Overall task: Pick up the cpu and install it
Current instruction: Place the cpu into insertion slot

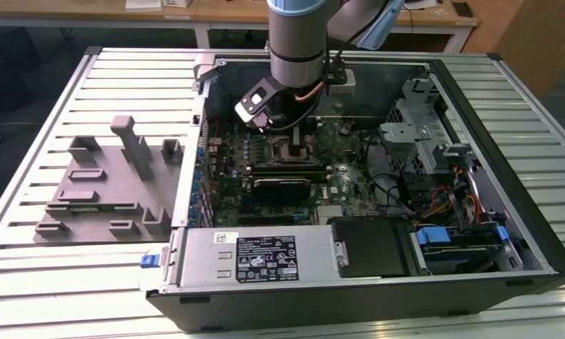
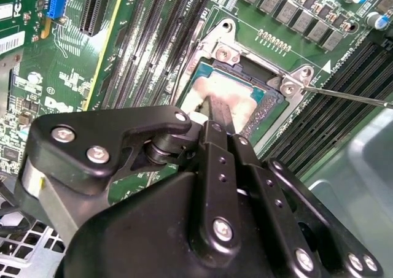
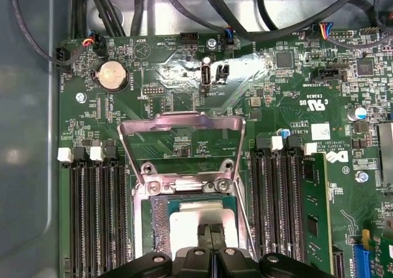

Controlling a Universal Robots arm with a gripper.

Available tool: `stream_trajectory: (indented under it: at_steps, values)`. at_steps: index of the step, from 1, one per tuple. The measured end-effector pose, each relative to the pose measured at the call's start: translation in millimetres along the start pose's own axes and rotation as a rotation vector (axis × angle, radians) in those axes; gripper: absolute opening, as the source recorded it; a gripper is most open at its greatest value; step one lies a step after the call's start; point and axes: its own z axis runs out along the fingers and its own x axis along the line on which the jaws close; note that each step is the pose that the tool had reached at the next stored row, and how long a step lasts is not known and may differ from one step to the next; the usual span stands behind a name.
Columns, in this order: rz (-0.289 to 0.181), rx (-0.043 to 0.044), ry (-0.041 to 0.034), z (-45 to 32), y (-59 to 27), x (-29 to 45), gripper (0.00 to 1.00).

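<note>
Silvery-topped, the cpu (image 3: pixel 184 221) lies in the open socket (image 3: pixel 157 224); our gripper (image 3: pixel 212 231), fingers pinched nearly together, meets its plate. We judge seating underway, demanding flat, square alignment

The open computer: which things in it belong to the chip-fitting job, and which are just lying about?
In the job:
- the cpu, lying in the socket
- the socket's metal frame, raised
- the gripper, fingers together over the cpu

Just there:
- grey fixture tray, beside the case
- memory slots
- coin battery
- power supply
- cables
</note>
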Motion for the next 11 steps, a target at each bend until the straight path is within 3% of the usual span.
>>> stream_trajectory:
  at_steps: [11]
  values:
    - [0.000, 0.0003, 0.0056, 1.8, -0.3, 1.5, 0.11]
